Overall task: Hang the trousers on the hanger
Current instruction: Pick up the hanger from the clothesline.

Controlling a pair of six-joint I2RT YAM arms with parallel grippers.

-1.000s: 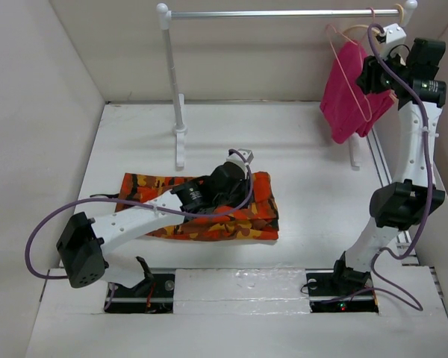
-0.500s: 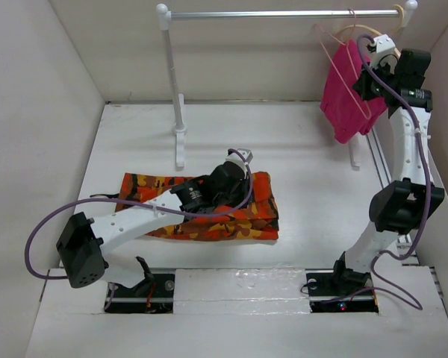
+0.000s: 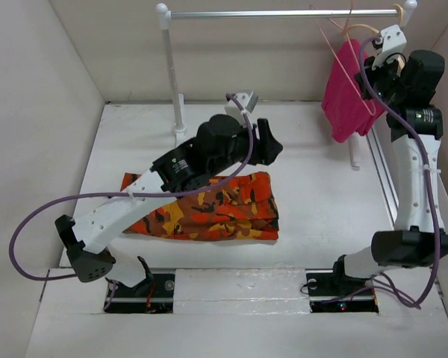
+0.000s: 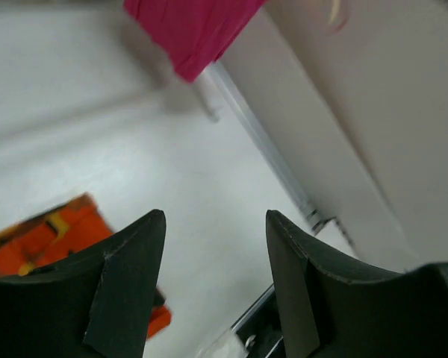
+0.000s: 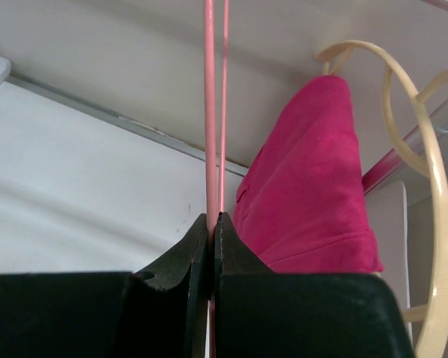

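Note:
The camouflage trousers lie folded flat on the table, left of centre; a corner shows in the left wrist view. My left gripper is open and empty, raised above the trousers' far right end, its jaws wide apart in its wrist view. The thin pink wire hanger is held up off the rail, at its right end, in front of the magenta cloth. My right gripper is shut on the hanger's wire; the jaws pinch it.
A magenta-pink cloth hangs on a pale hanger on the garment rail. The rail's left post stands behind the trousers. White walls enclose the table on three sides.
My left arm has lifted off the trousers and swung up toward the back right. My right gripper has risen with the pink hanger, which has tilted up toward the rail.

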